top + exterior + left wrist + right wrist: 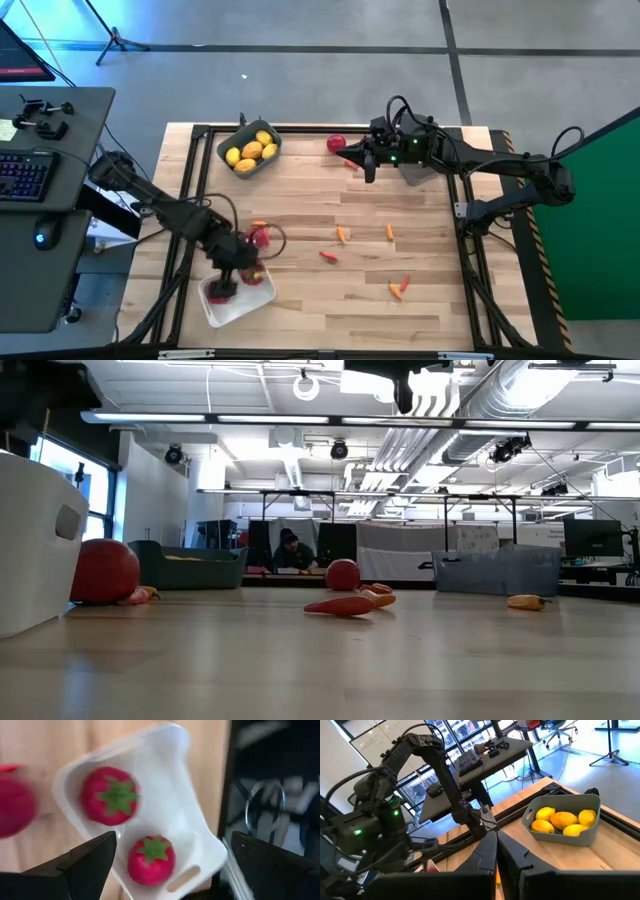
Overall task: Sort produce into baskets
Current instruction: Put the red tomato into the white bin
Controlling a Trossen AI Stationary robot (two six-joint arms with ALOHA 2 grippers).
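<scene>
Wooden table [300,205], with a basket at each of three spots near its edges so that every kind of produce gets its own home.

Left arm reaching in over the near left corner; right arm stretched along the far edge, apparently waiting.

White basket [235,300] for the red fruit, sitting directly under the left claw [228,283]. Blue-grey basket [249,152] at the far left, already filled with lemons [252,152]. Dark see-through basket [500,572] at the far right, partly hidden below the right arm in the overhead view; cannot tell what is inside.

Left claw spread as wide as it goes and gripping nothing, hovering just above the white basket. Probably a drop-off pose, judging by the two red fruits [110,795] lying loose inside, between and beyond the fingers [90,860].

Right claw [368,165] pinched fully shut on nothing, parked above bare wood near the dark basket, clear of the left arm's working room.

One more red fruit [261,238] on the table just beside the left arm, and another [336,144] at the far edge near the right claw; both unsorted.

Small orange-red peppers [343,235] scattered across the middle and near right of the table, well apart from any basket. Likely meant for the dark one.
</scene>
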